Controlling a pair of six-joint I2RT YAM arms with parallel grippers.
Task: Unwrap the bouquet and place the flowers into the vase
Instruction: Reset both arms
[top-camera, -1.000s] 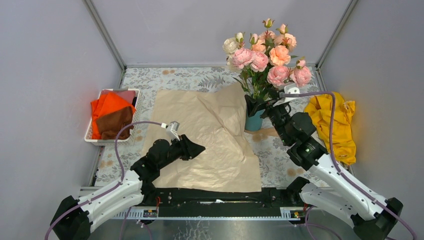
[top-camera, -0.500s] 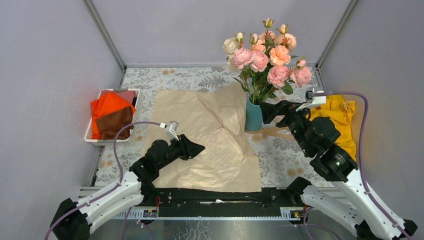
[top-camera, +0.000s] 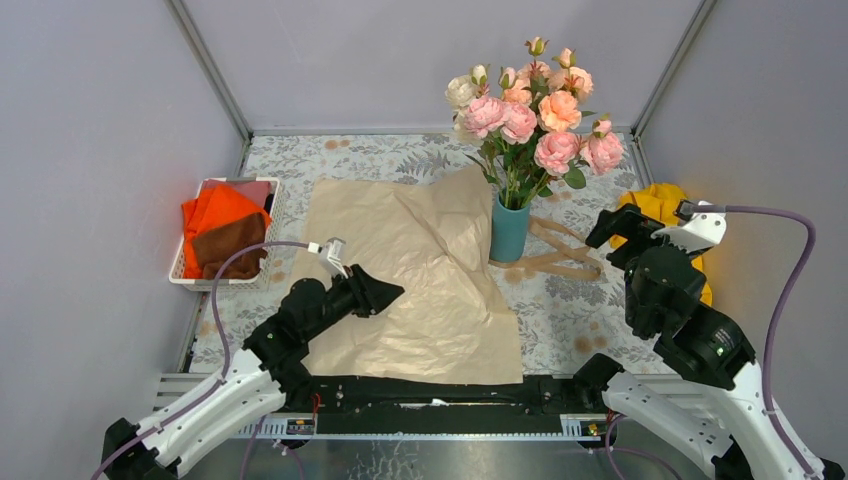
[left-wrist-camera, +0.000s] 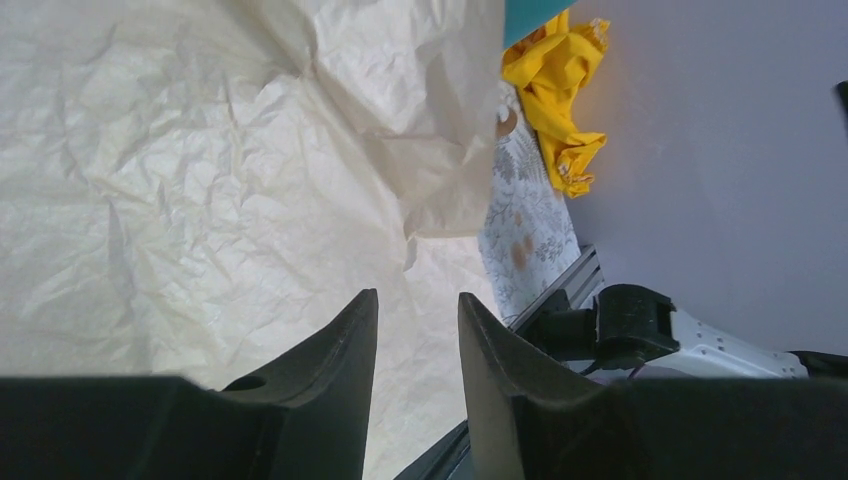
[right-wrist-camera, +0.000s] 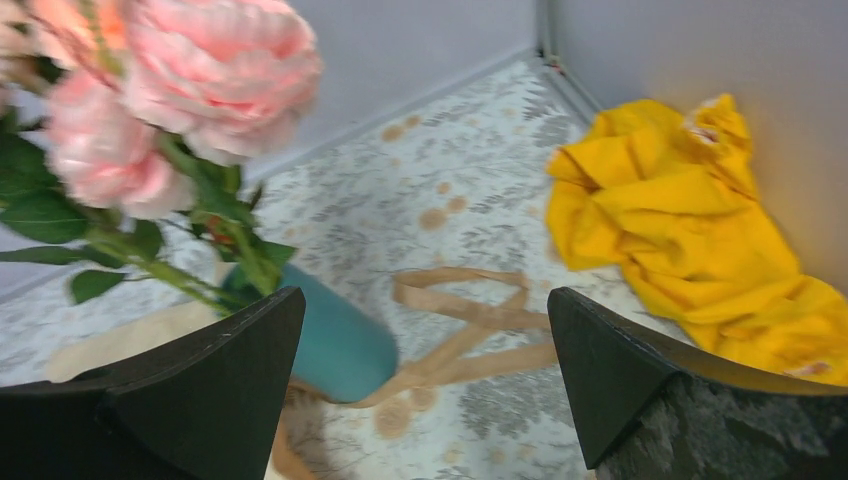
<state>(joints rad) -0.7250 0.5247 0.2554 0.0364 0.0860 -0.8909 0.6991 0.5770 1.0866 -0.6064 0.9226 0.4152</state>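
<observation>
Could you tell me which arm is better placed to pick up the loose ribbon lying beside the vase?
Right: its claw is open near the ribbon; the left claw hangs over the paper left of the vase.

Yellow cloth (right-wrist-camera: 680, 230) lies right; white basket (top-camera: 178, 272) holds orange cloth (top-camera: 215, 208), perhaps another brown.

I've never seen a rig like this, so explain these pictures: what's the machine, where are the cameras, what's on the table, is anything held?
Two robot arms are bolted at the near edge of a table. One picture comes from a fixed camera overhead, the others from a camera on each wrist. On the table: roses in a teal vase, kraft paper spread out, a tan ribbon, a yellow cloth, a white basket of cloths. The left hand, over the paper, and the right hand are open and hold nothing.
</observation>
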